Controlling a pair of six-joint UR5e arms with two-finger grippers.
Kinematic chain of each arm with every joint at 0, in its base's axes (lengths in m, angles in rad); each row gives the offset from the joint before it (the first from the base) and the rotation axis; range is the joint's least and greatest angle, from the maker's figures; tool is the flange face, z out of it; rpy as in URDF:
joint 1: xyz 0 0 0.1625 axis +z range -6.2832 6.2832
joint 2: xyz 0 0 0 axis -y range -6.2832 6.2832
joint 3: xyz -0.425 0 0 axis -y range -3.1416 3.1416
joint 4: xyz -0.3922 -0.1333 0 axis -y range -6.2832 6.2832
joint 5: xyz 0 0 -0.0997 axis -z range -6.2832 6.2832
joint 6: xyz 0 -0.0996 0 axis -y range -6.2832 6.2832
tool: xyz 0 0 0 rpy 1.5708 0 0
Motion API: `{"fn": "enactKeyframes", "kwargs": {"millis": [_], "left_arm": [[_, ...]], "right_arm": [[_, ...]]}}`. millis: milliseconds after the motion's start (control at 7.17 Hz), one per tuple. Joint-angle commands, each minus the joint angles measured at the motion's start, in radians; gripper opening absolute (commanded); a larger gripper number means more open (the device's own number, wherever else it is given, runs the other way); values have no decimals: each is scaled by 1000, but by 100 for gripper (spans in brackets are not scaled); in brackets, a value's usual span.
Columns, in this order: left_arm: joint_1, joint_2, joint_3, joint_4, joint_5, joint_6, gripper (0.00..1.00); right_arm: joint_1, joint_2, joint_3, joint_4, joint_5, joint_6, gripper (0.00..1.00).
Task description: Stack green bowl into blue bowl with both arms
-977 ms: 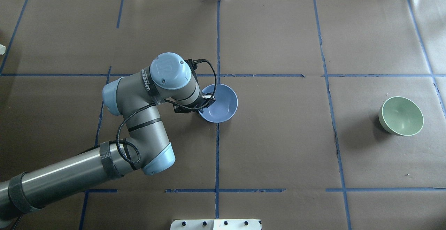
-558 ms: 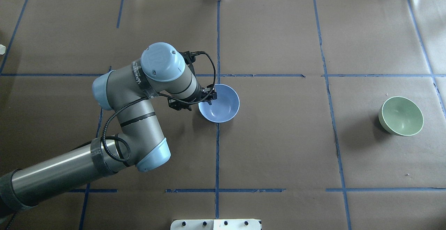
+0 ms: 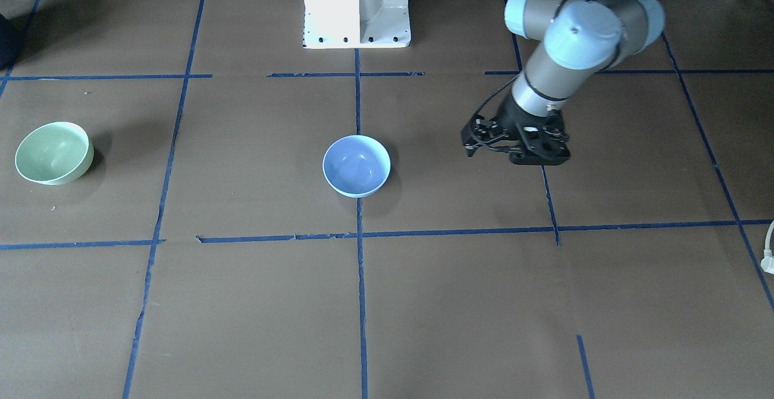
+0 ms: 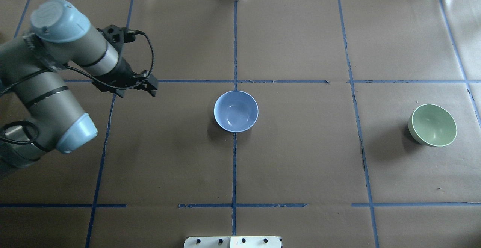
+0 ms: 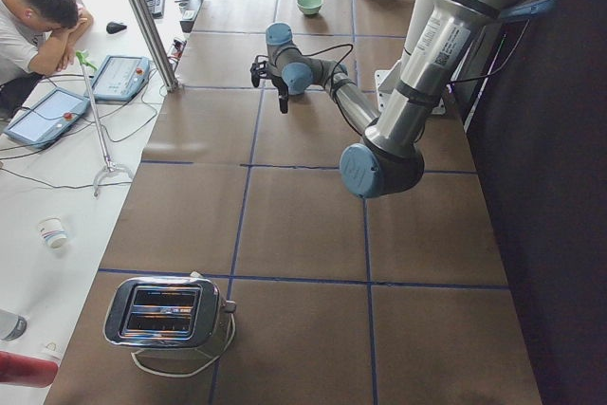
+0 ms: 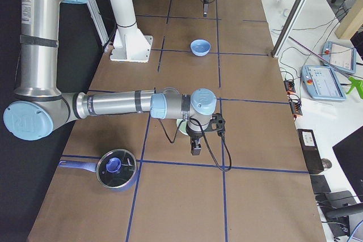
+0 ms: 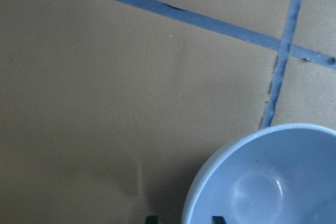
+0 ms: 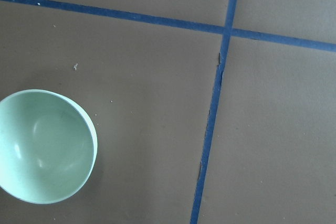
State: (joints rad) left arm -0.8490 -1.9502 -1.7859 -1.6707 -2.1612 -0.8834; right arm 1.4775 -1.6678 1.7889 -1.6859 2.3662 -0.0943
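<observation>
The blue bowl (image 4: 236, 111) stands upright at the table's centre on a blue tape line, also in the front view (image 3: 356, 166) and the left wrist view (image 7: 268, 182). My left gripper (image 4: 151, 87) hangs well to its left, open and empty, above the table (image 3: 473, 144). Its two fingertips show apart at the bottom of the left wrist view (image 7: 184, 220). The green bowl (image 4: 432, 125) stands upright at the far right, also in the right wrist view (image 8: 44, 148). My right gripper (image 6: 195, 150) shows only in the exterior right view, and it is open.
The white pedestal (image 3: 357, 6) stands at the robot's edge of the table. A toaster (image 5: 166, 315) sits at the table's left end. A lidded pot (image 6: 116, 168) sits at the right end. Brown paper with blue tape lines covers the table.
My left gripper let go of the blue bowl's left rim and drew far back to the left and away. The blue bowl stays at the centre. The green bowl has not moved.
</observation>
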Motion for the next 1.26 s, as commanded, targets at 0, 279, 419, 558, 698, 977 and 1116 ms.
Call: {"fn": "enactKeyframes", "kwargs": {"millis": [0, 279, 419, 558, 698, 977, 1116], "left_arm": [[-246, 237, -30, 32, -73, 476, 100], [-566, 396, 14, 78, -179, 859, 100], [-678, 459, 16, 119, -187, 956, 100], [-711, 537, -4, 121, -187, 1007, 100], [-711, 554, -9, 112, -187, 1005, 100], [-713, 554, -9, 106, -186, 1001, 100], [-713, 554, -12, 106, -186, 1003, 100]], "right_arm": [[-49, 42, 7, 0, 31, 5, 100], [-66, 45, 43, 2, 47, 91, 100], [-87, 45, 44, 2, 44, 132, 100], [-110, 36, 53, 53, 41, 236, 100], [-143, -28, 49, 225, 39, 386, 99], [-254, -75, -58, 630, -27, 737, 99], [-288, -75, -185, 842, -44, 810, 99]]}}
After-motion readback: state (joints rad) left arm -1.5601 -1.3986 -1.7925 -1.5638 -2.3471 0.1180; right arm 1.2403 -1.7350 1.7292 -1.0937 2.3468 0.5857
